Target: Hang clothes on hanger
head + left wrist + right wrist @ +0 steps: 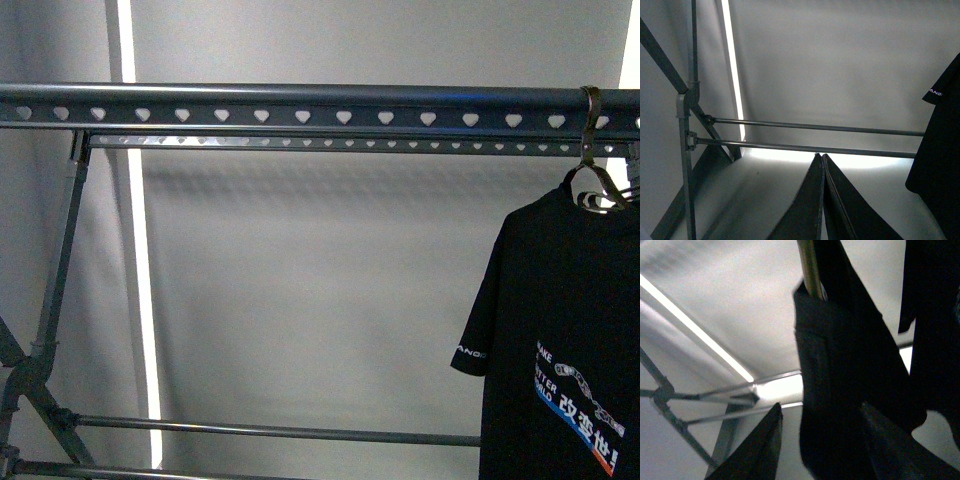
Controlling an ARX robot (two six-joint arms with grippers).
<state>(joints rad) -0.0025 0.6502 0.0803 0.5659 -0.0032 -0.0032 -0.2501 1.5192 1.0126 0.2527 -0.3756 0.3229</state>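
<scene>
The black T-shirt (570, 340) with its coloured chest print hangs on a small coat hanger (597, 190), hooked over the top rail of the dark grey rack (300, 115) at the far right. Neither arm shows in the front view. My left gripper (821, 156) is shut and empty, low down near the rack's lower crossbars (815, 127), with the T-shirt's sleeve (940, 150) off to one side. My right gripper (821, 405) is open. A dark cloth (840, 355) hangs in front of the gap between its fingers (767, 445). I cannot tell whether they touch it.
The top rail has a row of heart-shaped holes, with a second punched rail (350, 143) behind it. Slanted legs (55, 290) stand at the left. A brass-coloured rod (810, 265) shows above the dark cloth, and more dark fabric (935, 340) hangs beside it. A grey wall lies behind.
</scene>
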